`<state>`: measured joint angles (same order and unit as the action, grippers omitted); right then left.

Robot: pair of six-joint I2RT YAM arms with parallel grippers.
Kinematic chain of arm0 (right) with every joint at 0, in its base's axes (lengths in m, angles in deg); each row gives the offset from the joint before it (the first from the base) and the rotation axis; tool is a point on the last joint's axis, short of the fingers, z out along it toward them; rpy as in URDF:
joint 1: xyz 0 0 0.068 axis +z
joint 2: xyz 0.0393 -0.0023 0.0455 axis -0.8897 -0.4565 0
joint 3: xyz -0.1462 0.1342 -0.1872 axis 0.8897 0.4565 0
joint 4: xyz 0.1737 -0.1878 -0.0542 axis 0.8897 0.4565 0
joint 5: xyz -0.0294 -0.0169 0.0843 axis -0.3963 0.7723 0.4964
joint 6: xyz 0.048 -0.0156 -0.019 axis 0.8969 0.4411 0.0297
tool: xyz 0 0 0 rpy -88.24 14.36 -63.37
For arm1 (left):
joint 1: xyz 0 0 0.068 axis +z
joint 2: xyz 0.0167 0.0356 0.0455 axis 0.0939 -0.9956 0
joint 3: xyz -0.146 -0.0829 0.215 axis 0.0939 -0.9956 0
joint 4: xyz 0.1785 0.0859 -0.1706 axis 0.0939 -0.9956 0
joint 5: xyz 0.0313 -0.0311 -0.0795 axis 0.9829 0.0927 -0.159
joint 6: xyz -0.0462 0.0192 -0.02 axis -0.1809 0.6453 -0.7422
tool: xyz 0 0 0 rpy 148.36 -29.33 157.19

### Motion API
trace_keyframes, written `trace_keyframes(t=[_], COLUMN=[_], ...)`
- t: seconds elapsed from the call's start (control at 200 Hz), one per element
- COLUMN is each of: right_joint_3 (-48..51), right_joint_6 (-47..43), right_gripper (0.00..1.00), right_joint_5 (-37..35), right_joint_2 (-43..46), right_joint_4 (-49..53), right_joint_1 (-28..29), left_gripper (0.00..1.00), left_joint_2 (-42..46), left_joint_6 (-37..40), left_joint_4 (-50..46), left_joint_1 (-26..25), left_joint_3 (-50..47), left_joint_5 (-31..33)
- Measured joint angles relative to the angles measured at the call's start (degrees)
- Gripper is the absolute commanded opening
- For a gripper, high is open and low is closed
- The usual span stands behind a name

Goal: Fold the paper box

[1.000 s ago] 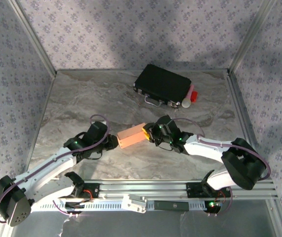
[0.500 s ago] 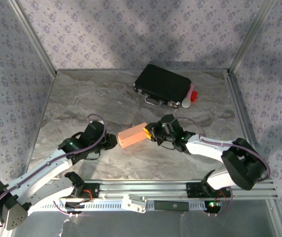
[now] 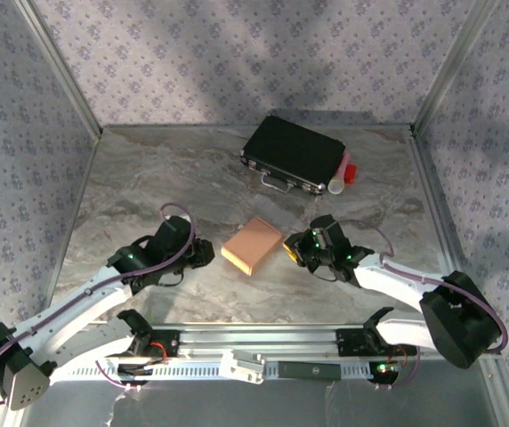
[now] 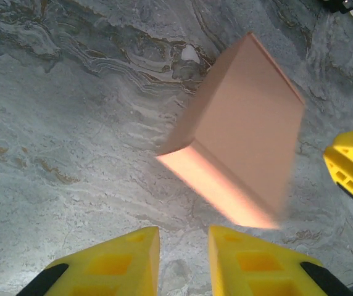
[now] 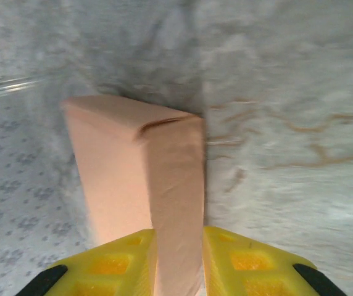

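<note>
Marble table [image 3: 148,178] now carries the paper box [image 3: 252,245], earlier pressed between both tools. Left tool [image 4: 184,237] narrowly apart, empty. Right tool [image 5: 178,237]: empty.

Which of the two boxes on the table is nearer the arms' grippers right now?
The paper box, salmon-brown cardboard, lying between the left gripper and right gripper. The black case sits farther back.

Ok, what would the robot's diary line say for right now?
paper box: closed up, between both tools | left tool: just short of box, empty | right tool: at box's other side, empty
</note>
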<state>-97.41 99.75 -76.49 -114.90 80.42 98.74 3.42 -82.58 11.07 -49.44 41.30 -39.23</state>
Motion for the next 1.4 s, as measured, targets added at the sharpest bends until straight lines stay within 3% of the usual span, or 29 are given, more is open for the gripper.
trace_keyframes(t=[0.315,0.355,0.39,0.435,0.455,0.475,0.495,0.515,0.535,0.745,0.885,0.984,1.079,1.229,1.404], right_joint_3=[-0.7,-1.2,-2.0,-3.3,-3.8,-4.6,-5.3,-6.1,-7.0,-14.2,-14.2,-12.7,-7.6,7.9,11.3], right_joint_6=[-2.7,-3.6,-4.7,-7.4,-8.1,-9.6,-10.9,-12.2,-13.9,-28.4,-35.5,-38.3,-44.8,-63.6,-73.3], right_gripper=[0.33,0.4,0.52,0.73,0.94,0.99,0.99,0.99,0.99,0.99,0.99,0.99,0.99,0.99,0.99], right_joint_5=[-4.2,-4.9,-5.6,-6.3,-6.8,-7.1,-7.7,-8.2,-8.9,-23.2,-36.4,-45.8,-53.5,-55.1,-48.4], right_joint_2=[6.6,7.0,7.4,7.8,8.1,8.4,8.8,9.2,9.8,22.1,31.6,35.7,37.1,35.0,23.1], right_joint_4=[7.8,9.1,10.5,12.6,13.4,14.5,15.5,16.5,17.7,29.7,34.5,36.0,32.1,12.8,-0.2], right_joint_1=[1.9,1.9,1.7,1.3,1.1,0.9,0.5,0.2,-0.3,-5.2,-5.5,-5.6,-5.8,-9.2,-20.0], left_gripper=[0.28,0.3,0.34,0.38,0.42,0.47,0.64,0.94,0.99,1.0,1.0,1.0,1.0,1.0,1.0], left_joint_2=[0.5,0.5,0.6,0.7,0.9,1.0,1.2,1.5,1.7,3.2,3.2,2.6,1.1,1.1,1.4], left_joint_6=[0.0,0.0,0.1,0.3,0.6,0.4,1.1,1.0,1.4,6.2,10.9,12.9,14.0,24.6,37.6], left_joint_4=[0.0,0.0,0.0,0.3,0.3,0.5,0.5,0.5,0.5,0.3,1.5,1.7,2.9,12.4,25.9], left_joint_1=[-0.3,-0.3,-0.3,-0.1,0.2,0.6,1.3,2.2,3.2,18.9,23.9,25.4,26.1,26.5,29.9], left_joint_3=[0.0,0.0,0.0,0.0,0.0,0.0,0.0,0.0,0.0,3.8,6.9,6.9,5.6,-4.7,-17.0], left_joint_5=[0.4,0.4,0.3,0.3,0.0,-0.3,-0.7,-1.3,-1.8,-8.2,-8.2,-2.1,9.0,20.3,23.1])
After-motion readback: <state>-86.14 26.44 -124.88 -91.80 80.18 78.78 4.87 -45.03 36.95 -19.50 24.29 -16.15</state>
